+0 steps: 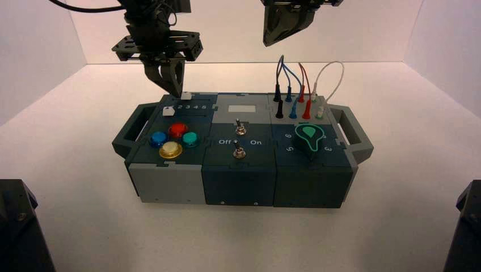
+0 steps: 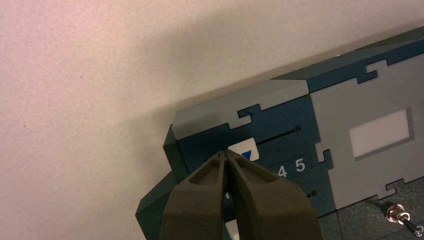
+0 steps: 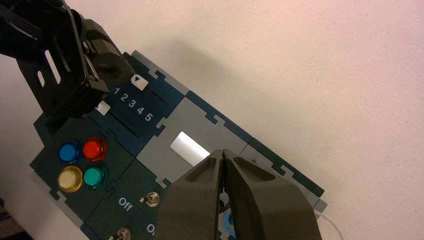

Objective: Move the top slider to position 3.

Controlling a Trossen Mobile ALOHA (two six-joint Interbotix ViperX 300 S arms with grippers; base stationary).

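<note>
Touching or nearly touching the top slider — left hand narrow, tips together, digit 3 hidden beneath.

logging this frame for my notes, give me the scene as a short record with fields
working tool: left tool, at the top slider, over the box's far left corner
top slider: white knob with a blue arrow mark, short of position 3, around 2
lower slider: white knob, near the 1 end
buttons: red, blue, yellow, green, below the sliders
blank window: white, top middle panel
idle tool: right tool, above the box's far side
</note>
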